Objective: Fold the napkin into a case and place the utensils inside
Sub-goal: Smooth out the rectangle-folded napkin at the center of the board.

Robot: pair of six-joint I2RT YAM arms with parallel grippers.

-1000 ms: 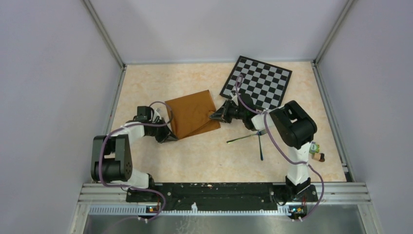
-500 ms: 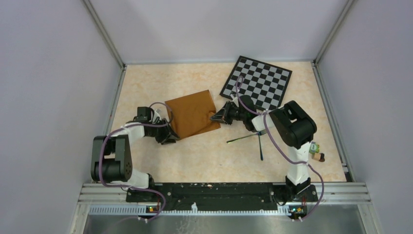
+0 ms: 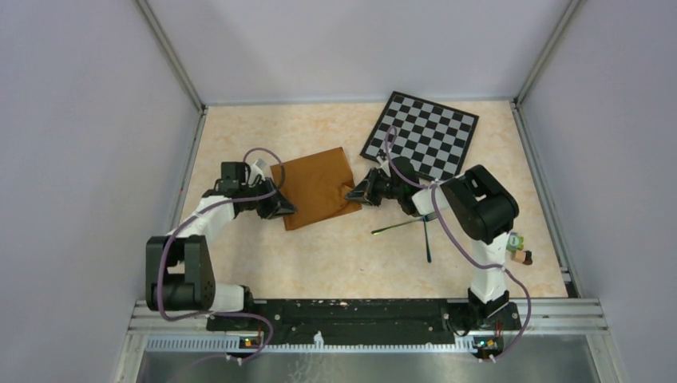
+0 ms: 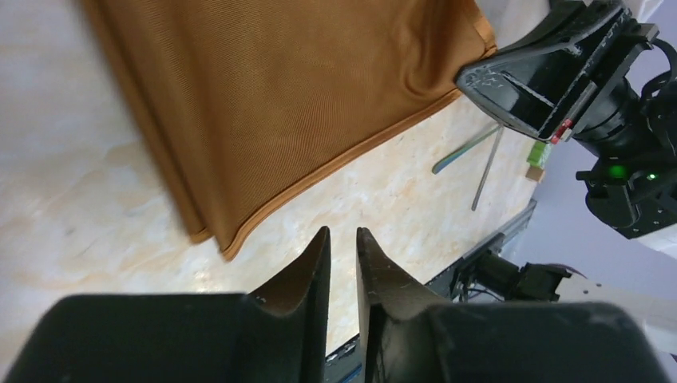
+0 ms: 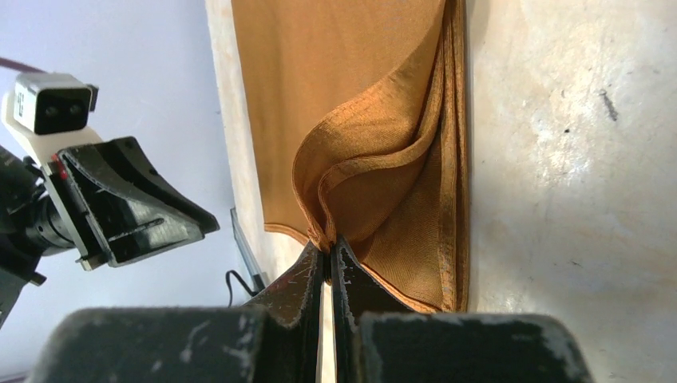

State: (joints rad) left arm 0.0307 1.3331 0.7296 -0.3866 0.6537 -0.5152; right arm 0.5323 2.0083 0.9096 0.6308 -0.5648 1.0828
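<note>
The rust-brown napkin [image 3: 315, 185] lies folded in layers on the table; it also shows in the left wrist view [image 4: 271, 96] and the right wrist view [image 5: 359, 120]. My right gripper [image 3: 353, 192] is shut on the napkin's upper layer at its right edge [image 5: 329, 243] and lifts that layer into a loose fold. My left gripper [image 3: 281, 207] is at the napkin's left edge; its jaws [image 4: 342, 233] are nearly together, empty, over bare table by the near corner. The fork [image 3: 403, 226] and spoon [image 3: 427, 239] lie crossed to the right, by the right arm. No case is formed.
A black-and-grey checkered board [image 3: 423, 134] lies at the back right, just behind my right gripper. A small green and tan object [image 3: 519, 247] sits by the right arm. Grey walls close in the table on three sides.
My left gripper has left the napkin's near left corner and moved back along its left edge. The right gripper keeps its hold and has barely moved.
</note>
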